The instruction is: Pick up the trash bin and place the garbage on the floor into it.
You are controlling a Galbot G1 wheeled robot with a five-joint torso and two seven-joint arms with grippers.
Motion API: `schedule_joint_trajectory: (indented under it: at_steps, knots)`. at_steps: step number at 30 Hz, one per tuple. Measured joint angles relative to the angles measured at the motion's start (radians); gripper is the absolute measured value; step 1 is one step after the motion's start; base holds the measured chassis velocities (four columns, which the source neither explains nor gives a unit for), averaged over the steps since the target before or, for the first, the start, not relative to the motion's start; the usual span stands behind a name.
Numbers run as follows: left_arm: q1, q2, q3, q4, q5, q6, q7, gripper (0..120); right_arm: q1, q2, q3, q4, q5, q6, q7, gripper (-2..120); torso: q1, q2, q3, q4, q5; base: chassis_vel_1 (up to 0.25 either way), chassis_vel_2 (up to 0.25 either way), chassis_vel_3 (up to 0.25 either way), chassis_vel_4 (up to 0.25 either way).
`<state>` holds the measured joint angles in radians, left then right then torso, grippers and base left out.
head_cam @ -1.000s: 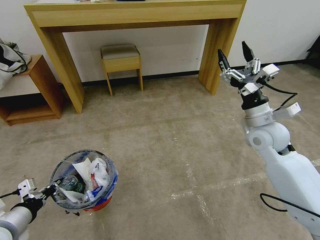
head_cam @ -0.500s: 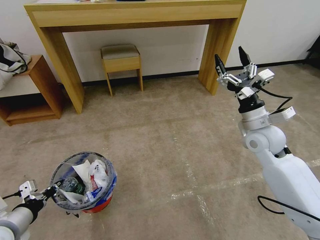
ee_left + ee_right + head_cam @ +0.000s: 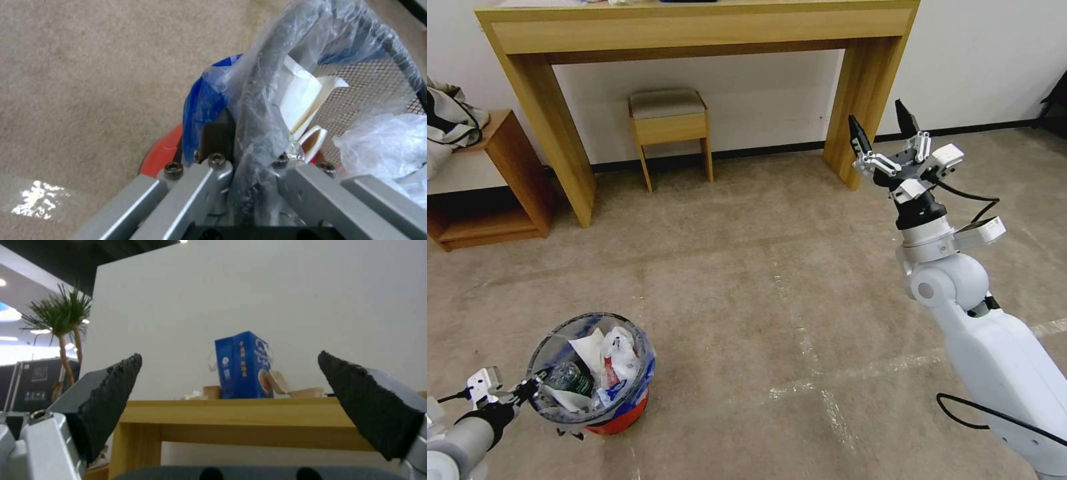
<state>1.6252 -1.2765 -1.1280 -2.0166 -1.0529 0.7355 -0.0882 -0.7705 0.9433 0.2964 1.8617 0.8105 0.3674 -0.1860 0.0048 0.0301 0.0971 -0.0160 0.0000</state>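
I'm clamping my left gripper (image 3: 527, 389) on the trash bin (image 3: 590, 373) rim, bin being lowered toward the carpet (image 3: 747, 300), garbage (image 3: 607, 360) inside, right gripper (image 3: 880, 130) hanging raised, fingers spread wide.

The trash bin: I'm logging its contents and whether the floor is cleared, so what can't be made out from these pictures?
- Red-based, plastic-lined trash bin: head view, lower contents buried under white paper and bags.
- Its dark rim: left wrist view, crinkly liner covers where the left gripper clamps it.
- Beige carpet floor: head view, cut off by edges, hidden behind the right gripper, fingers apart.
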Motion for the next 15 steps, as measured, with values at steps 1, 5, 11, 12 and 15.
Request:
schedule_joint_trajectory:
  at_steps: [1,5,11,12,15]
  knots:
    - [0.0,0.0,0.0,0.0,0.0,0.0,0.0,1,0.0,0.0,0.0,0.0,0.0,0.0,0.0,100,0.0,0.0,0.0,0.0,0.0,0.0,0.0,0.0,0.0]
    - [-0.009,0.002,0.005,0.024,0.007,0.0,0.0,1,0.0,0.007,-0.006,-0.004,-0.004,0.002,0.0,100,0.0,0.0,0.0,0.0001,-0.0001,0.0,0.0,0.0,0.0]
    - [-0.019,0.002,0.012,0.062,0.025,0.0,0.005,1,0.001,0.011,-0.012,-0.015,-0.009,0.01,-0.002,100,0.0,0.0,0.0,0.0001,-0.0001,0.0,0.0,0.0,0.0]
    - [-0.021,0.001,0.014,0.068,0.031,0.0,0.009,1,0.001,0.012,-0.012,-0.017,-0.009,0.011,-0.002,100,0.0,0.0,0.0,0.0001,-0.0001,0.0,0.0,0.0,0.0]
    - [-0.028,0.0,0.02,0.077,0.037,0.0,0.011,1,0.0,0.012,-0.013,-0.023,-0.011,0.015,-0.003,100,0.0,0.0,0.0,0.0,0.0,0.0,0.0,0.0,0.0]
